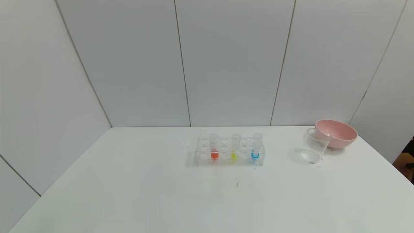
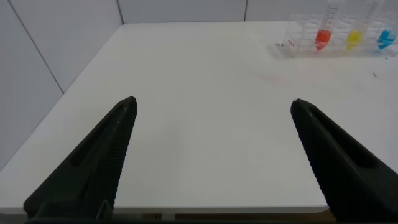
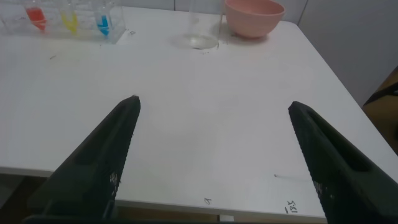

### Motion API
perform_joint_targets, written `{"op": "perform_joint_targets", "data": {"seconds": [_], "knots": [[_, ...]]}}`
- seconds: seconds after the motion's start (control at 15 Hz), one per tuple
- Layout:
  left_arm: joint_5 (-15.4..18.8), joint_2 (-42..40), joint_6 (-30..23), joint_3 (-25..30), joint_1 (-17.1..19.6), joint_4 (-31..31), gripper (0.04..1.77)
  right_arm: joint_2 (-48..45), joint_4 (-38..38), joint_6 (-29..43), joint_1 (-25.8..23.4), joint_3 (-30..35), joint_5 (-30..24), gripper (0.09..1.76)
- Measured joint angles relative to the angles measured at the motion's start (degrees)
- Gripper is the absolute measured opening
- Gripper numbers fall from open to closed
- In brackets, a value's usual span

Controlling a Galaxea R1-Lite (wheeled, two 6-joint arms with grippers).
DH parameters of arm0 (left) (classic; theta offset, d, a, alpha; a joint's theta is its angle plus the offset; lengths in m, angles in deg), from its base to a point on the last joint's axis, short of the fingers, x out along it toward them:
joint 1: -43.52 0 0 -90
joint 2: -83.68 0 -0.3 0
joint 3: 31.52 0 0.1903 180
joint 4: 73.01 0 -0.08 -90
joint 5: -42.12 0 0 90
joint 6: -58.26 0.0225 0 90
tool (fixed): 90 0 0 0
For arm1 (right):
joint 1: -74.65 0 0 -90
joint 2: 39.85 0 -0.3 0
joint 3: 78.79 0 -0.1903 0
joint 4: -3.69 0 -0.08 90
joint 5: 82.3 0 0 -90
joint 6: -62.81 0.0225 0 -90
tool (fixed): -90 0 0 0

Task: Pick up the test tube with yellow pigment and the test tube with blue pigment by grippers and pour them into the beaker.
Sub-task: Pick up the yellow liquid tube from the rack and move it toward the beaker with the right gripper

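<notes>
Jaws of both grippers stand spread wide, gripping nothing. Only the wrist views show them (the head view shows neither arm). Well ahead of the left gripper (image 2: pixel 211 109): the test tube with yellow pigment (image 2: pixel 353 38) and test tube with blue pigment (image 2: pixel 385 39), racked. Beyond the right gripper (image 3: pixel 212 109): the beaker (image 3: pixel 204 25), beside a pink bowl (image 3: pixel 254 17).

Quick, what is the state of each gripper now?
Left gripper: open, holding nothing, above the white table.
Right gripper: open, holding nothing, over the table's near edge.
</notes>
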Motion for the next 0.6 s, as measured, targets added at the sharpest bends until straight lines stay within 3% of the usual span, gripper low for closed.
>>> {"op": "perform_joint_targets", "data": {"seconds": [0.6], "knots": [[0.0,0.0,0.0,0.0,0.0,0.0,1.76,0.0,0.0,2.2,-0.1,0.0,0.1,1.71]]}}
